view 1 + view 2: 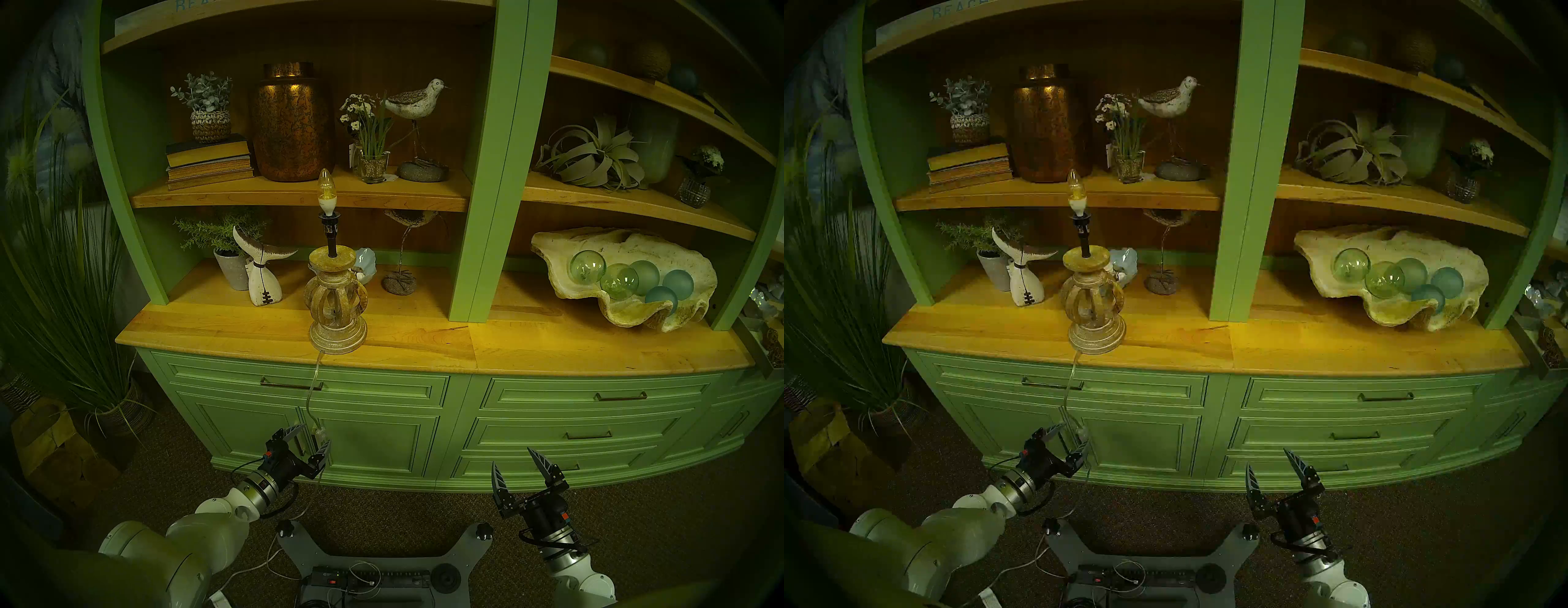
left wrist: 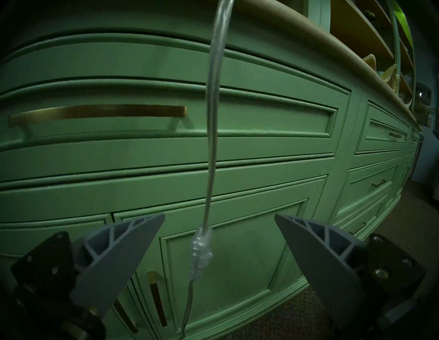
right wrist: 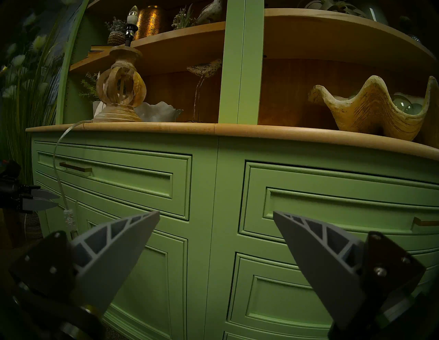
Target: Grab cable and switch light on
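Observation:
The lamp with a carved beige base, black stem and bare candle bulb stands at the counter's front edge; the bulb shows no bright glow. Its clear cable hangs down the cabinet front to a small clear inline switch. My left gripper is open around that switch. In the left wrist view the switch hangs between the fingers and touches neither. My right gripper is open and empty, low in front of the right drawers, apart from the cable.
The green cabinet has drawers with brass handles. A black power strip and an opaque white wire lie by my base. A potted grass stands left. A copper jar sits on a shelf and a shell bowl on the counter.

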`<move>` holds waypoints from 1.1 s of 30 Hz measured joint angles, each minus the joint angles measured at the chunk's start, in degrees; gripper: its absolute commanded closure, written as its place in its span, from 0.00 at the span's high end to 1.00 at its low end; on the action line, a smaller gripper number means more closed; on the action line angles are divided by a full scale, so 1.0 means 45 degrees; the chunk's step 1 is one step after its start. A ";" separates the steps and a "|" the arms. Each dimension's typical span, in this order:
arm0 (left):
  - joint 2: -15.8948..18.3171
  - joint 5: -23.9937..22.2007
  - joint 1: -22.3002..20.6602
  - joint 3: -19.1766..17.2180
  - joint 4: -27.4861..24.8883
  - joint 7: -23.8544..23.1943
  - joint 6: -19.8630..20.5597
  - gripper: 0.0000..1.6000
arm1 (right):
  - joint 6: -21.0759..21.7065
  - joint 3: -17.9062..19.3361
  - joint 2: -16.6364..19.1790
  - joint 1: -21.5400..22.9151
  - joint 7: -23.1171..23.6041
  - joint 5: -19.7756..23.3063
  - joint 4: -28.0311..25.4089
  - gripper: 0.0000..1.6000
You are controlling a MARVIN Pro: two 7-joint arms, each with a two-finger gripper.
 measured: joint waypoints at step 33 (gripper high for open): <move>-0.0607 0.0277 -0.1151 -0.0010 0.1406 -0.0073 0.0046 0.66 | 0.0000 -0.0001 0.0003 0.0000 0.0000 0.0002 0.0006 1.00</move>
